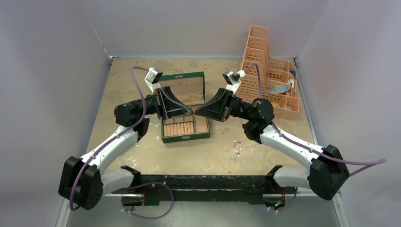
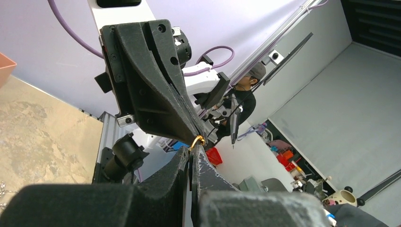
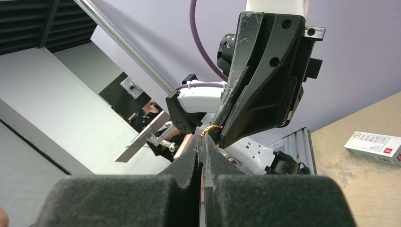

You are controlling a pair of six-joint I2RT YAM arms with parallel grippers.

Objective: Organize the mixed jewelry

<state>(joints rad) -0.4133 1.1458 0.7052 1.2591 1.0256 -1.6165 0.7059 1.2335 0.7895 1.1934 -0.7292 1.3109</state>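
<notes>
Nearest, at about 5 o'clock from the middle of the tabletop (image 1: 156, 156), a silvery chain (image 1: 236, 147) lies in a loose tangle. Just beyond it, toward 4 o'clock, lie the loose rings (image 1: 224, 130), small, gold-orange and apart from the chain.

At the centre the green box (image 1: 185, 138) stands open. Its left compartment holds a row of beige rolls (image 1: 178, 127) and its right compartment shows a flat beige lining (image 1: 202, 124). I cannot tell whether any jewelry sits in either. A small plate on the front wall is too small to read. The lid (image 1: 187, 87) is propped up at 12 o'clock.

Above the box the two arms meet tip to tip and hide part of it. The left gripper (image 2: 193, 153) is pressed together on a gold ring (image 2: 197, 140). The right gripper (image 3: 202, 144), also pressed together, pinches the same ring from the other side.

The right wrist view shows a white carton (image 3: 376, 146) with a red mark lying on the tabletop; its print is unreadable.

Farthest, at 2 o'clock, an orange basket (image 1: 267, 71) holds a pale bluish thing (image 1: 279, 87) I cannot identify.
</notes>
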